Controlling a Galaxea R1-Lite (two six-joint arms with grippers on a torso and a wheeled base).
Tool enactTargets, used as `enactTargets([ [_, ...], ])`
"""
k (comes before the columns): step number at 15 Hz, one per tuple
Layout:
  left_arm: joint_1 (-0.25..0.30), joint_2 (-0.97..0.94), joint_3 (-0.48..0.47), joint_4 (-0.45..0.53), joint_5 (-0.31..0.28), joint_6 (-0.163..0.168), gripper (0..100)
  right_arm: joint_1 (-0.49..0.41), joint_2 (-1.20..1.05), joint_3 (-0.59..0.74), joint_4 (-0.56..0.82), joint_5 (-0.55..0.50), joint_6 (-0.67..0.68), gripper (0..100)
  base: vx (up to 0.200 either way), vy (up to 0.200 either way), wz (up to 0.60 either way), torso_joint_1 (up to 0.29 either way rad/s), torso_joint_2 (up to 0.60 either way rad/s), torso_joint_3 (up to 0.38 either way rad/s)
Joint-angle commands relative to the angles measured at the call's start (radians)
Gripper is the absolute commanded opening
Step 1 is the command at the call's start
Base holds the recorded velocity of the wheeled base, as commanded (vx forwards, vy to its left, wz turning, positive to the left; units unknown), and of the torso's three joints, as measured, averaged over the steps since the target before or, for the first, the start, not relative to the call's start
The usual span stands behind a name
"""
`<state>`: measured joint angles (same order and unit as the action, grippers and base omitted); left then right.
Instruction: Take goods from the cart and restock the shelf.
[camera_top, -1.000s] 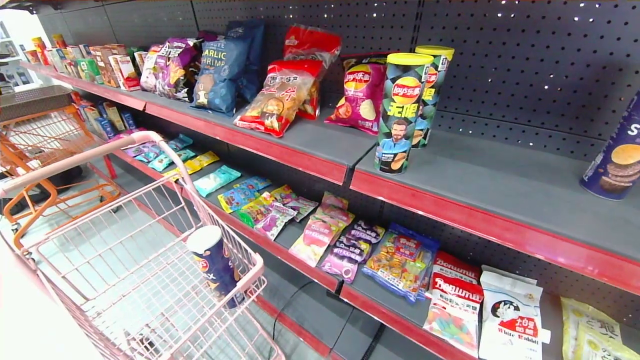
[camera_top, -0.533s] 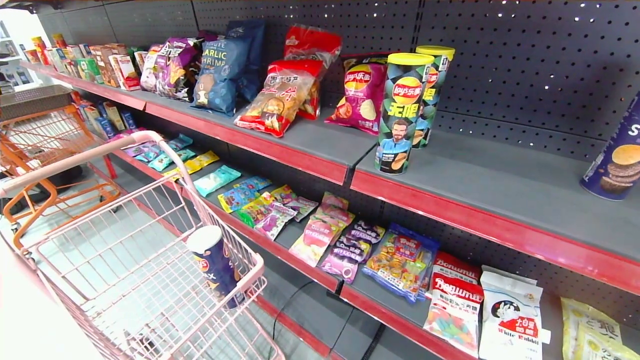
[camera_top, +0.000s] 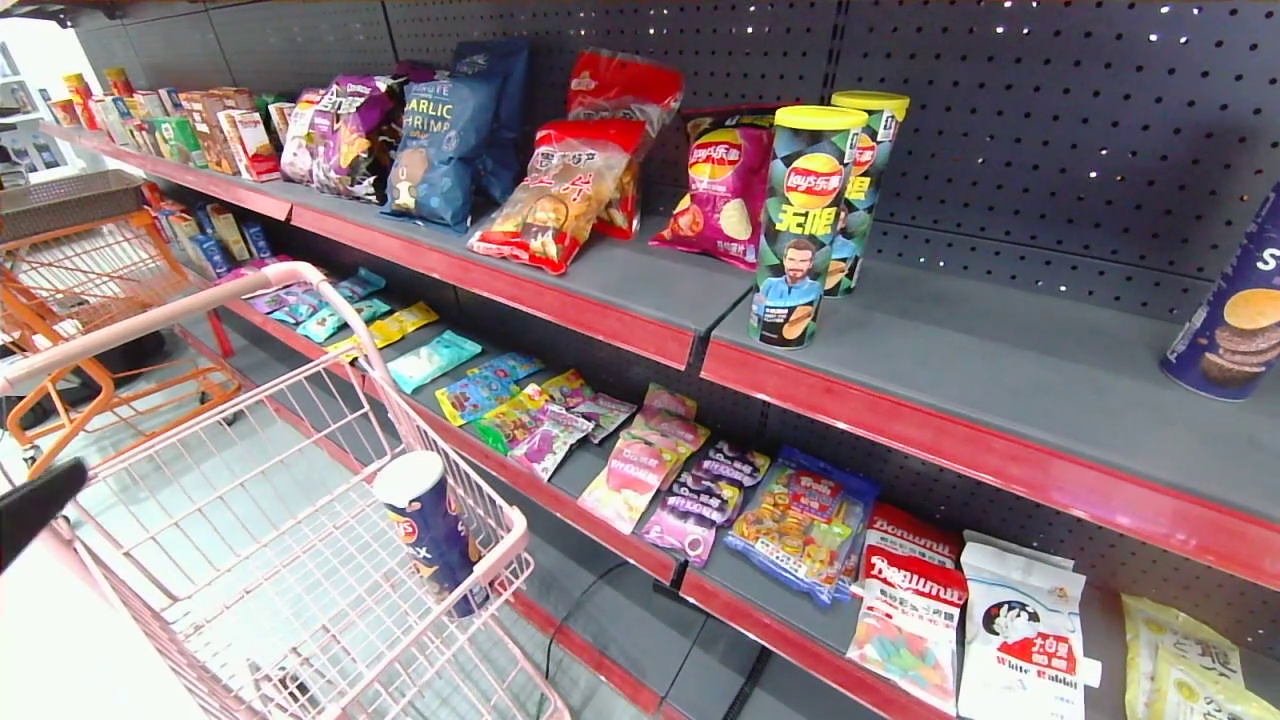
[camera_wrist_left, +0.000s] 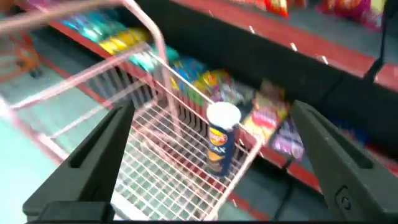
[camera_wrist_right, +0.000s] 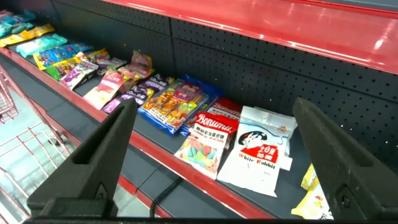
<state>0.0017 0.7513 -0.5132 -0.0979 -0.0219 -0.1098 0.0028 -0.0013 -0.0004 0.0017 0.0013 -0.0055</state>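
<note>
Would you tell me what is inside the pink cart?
One blue chip can with a white lid stands in the pink cart's corner nearest the shelf. Its base is in view inside the cart.

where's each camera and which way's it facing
Head view: on the head, looking down at shelf and pink cart; left arm at edge.
Left wrist view: on that wrist, looking down at the chip can in the cart; open left gripper frames it.
Right wrist view: on that wrist, facing lower shelf and white candy bag; open right gripper frames them.
Shared: head and left wrist both show the can.
</note>
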Motion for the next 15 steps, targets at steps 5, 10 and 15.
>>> enactTargets([
  [5, 0.135, 0.915, -0.016, -0.496, -0.421, 0.275, 100, 0.0, 0.001, 0.0, 0.0, 0.0, 0.001, 100, 0.0, 0.0, 0.0, 0.0, 0.0, 0.0],
  [10, 0.081, 1.065, 0.035, -0.559, -0.533, 0.377, 100, 0.0, 0.001, -0.001, 0.0, 0.0, -0.004, 100, 0.0, 0.0, 0.0, 0.0, 0.0, 0.0],
  [15, 0.08, 1.217, 0.076, -0.763, -0.563, 0.415, 100, 0.0, 0.001, -0.001, 0.0, 0.0, -0.002, 100, 0.0, 0.0, 0.0, 0.0, 0.0, 0.0],
])
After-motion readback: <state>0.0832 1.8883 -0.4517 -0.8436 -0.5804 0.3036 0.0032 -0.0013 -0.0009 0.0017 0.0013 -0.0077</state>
